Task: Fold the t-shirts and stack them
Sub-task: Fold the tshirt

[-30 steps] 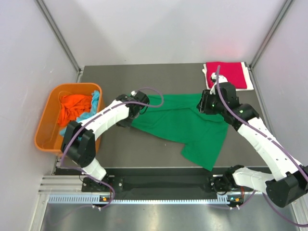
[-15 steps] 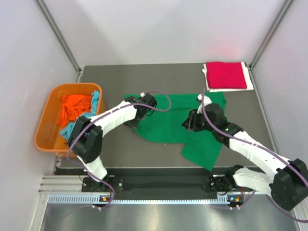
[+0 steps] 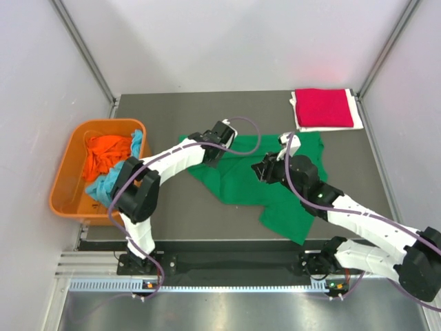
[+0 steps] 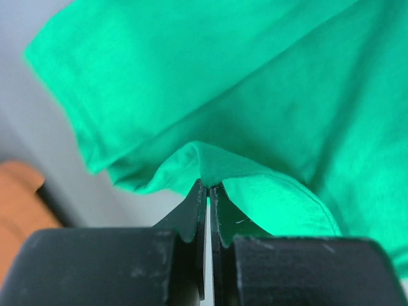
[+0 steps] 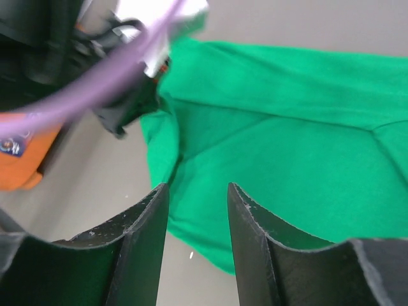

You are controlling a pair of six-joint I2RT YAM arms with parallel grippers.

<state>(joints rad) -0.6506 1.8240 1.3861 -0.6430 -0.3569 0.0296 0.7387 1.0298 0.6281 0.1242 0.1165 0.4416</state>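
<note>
Top external view: green t-shirt lies unfolded and rumpled on the dark table, to the right of the orange tub and apart from it; its long axis runs crosswise, away from the tub, with one broad flap turning toward the near edge at the end farthest from the tub; cannot tell which end is the collar; left gripper sits at the shirt edge nearest the tub; right gripper is farther from the tub, over the middle of the shirt; red t-shirt lies folded flat, squared up on a white cloth, at the far corner of the table, well apart from the tub; orange t-shirt and light blue t-shirt are bunched inside the tub, the blue one against its table-side wall; left wrist view: fingers pinched tight on a raised fold of green cloth, hem seam visible beside it; right wrist view: fingers parted, green cloth showing in the gap below them; the left arm's wrist and its purple cable show beyond.
</note>
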